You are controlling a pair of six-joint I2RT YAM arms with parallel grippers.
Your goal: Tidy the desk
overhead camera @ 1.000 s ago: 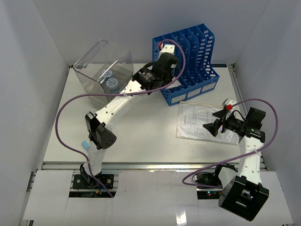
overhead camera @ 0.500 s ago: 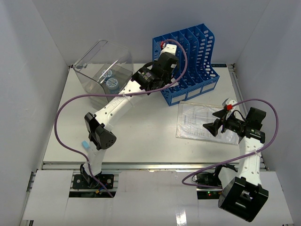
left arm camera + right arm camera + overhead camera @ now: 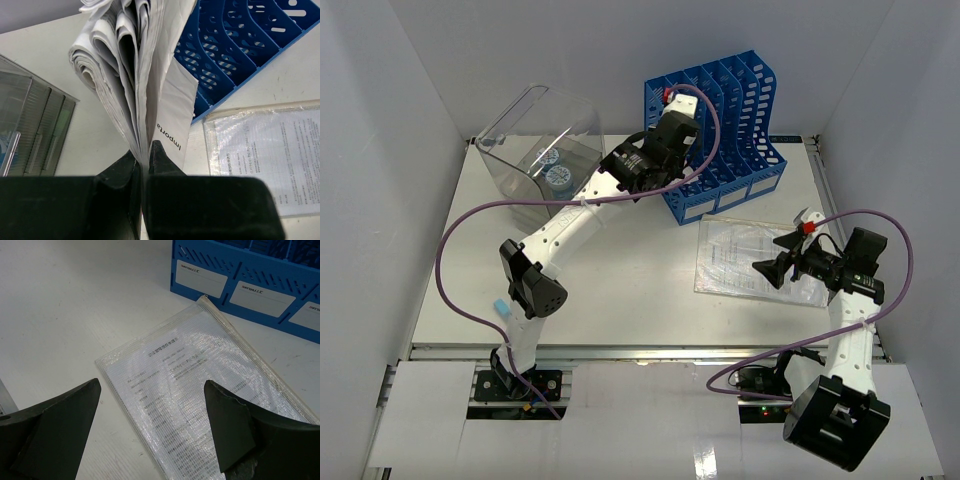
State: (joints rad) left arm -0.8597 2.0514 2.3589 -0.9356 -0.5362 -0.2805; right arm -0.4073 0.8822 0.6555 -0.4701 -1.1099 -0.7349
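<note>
On the white desk [image 3: 640, 300], my left gripper [image 3: 145, 155] is shut on the bottom edge of a thick sheaf of white papers [image 3: 125, 70]. The sheaf stands upright and fans out above the jaws. In the top view this gripper [image 3: 655, 160] hovers at the near left corner of the blue file rack [image 3: 730, 120], and the wrist hides the papers. My right gripper [image 3: 150, 390] is open, with nothing between its fingers. It hangs over a clear mesh pouch [image 3: 200, 390] holding a printed sheet, which lies flat on the desk [image 3: 745, 255].
A clear plastic box [image 3: 535, 145] stands at the back left, blue-lidded tubs visible [image 3: 25, 130] inside. The rack's labelled front [image 3: 240, 290] lies just beyond the pouch. A small light-blue object [image 3: 501, 307] rests near the left front edge. White walls enclose the desk.
The left gripper with its papers has barely moved. The right arm has not moved.
</note>
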